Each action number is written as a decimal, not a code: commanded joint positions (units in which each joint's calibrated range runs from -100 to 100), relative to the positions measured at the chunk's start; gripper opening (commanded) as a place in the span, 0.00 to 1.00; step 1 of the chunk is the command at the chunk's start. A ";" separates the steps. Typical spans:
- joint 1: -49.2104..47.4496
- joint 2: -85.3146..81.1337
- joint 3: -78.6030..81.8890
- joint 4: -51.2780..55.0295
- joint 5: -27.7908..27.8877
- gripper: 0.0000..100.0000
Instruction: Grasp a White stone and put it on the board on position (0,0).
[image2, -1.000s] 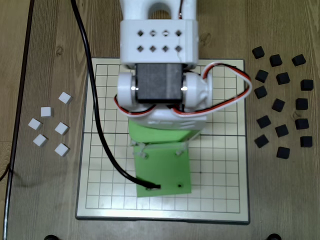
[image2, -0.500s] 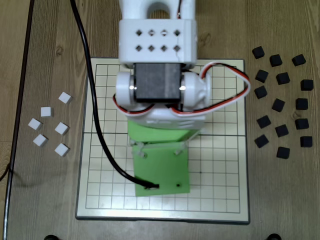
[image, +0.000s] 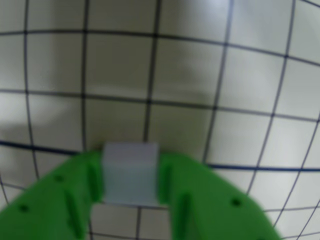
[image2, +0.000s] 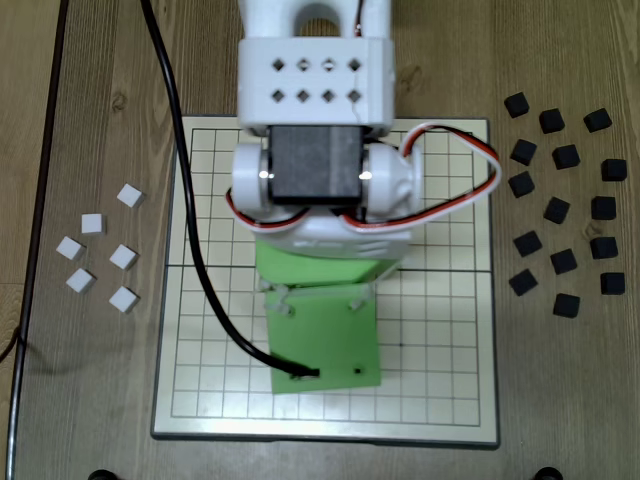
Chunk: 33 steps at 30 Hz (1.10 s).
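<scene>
In the wrist view a white stone sits clamped between the two green fingers of my gripper, which is shut on it. The stone hangs low over the cream board, above a grid line crossing near a dark line. In the fixed view the arm reaches over the middle of the board. Its green wrist plate covers the gripper and the held stone. Several loose white stones lie on the wooden table left of the board.
Several black square blocks are scattered on the table to the right of the board. A black cable runs from the top edge down across the board's left part to the green plate. The white arm body covers the board's upper middle.
</scene>
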 joint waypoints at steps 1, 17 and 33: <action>1.34 -1.11 0.08 -0.38 0.20 0.06; 1.34 -1.28 0.08 -0.38 0.39 0.06; 1.16 -1.20 0.08 -0.38 0.88 0.11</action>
